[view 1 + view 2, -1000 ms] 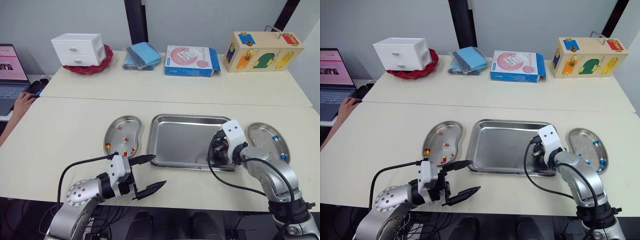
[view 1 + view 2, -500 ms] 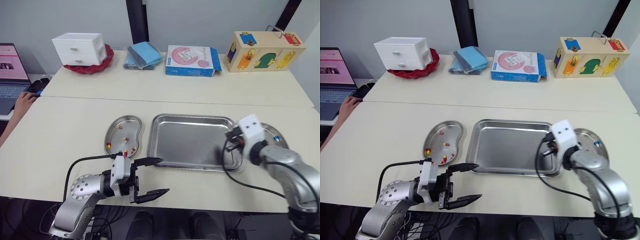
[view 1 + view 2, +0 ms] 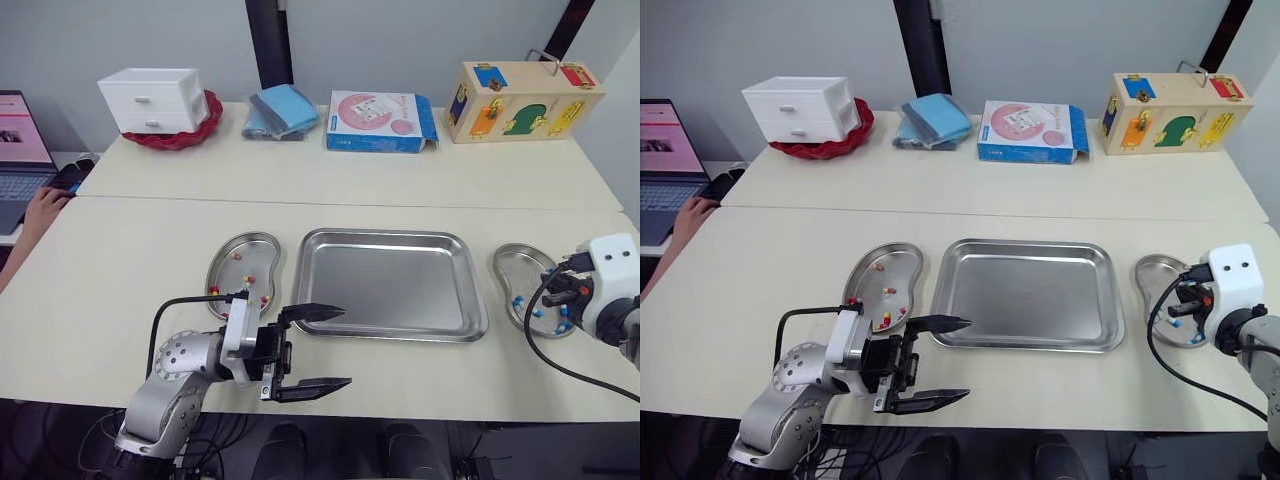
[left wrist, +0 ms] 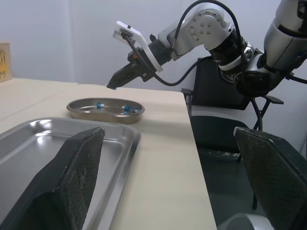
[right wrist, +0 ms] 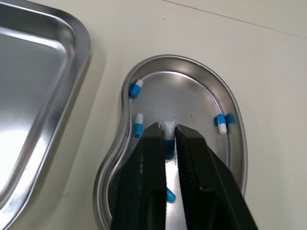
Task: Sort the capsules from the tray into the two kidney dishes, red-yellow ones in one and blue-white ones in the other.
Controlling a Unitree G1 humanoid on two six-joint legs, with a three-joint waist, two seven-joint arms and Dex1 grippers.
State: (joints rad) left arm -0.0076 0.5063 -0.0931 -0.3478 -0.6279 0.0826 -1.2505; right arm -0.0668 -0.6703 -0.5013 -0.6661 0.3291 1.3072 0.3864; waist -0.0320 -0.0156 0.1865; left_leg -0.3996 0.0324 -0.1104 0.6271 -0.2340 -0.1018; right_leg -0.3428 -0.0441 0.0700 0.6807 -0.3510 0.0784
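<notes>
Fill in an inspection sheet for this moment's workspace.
Surface: beige tabletop, nothing spilled.
Job's things: tray holds no capsules; left kidney dish holds red-yellow capsules; right kidney dish holds blue-white capsules.
Clutter: drawer unit, red bowl, blue cloths, blue box, wooden lock box along the far side.
Grippers: left gripper open, near the tray's front corner; right gripper shut on held capsule above the right kidney dish.
Cables: left-arm cable and right-arm cable, black, looped by the arms.
Surroundings: laptop and person's hand at the left.

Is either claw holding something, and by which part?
The right gripper pinches a blue-white capsule by its blue half; the left gripper is open and empty.
</notes>
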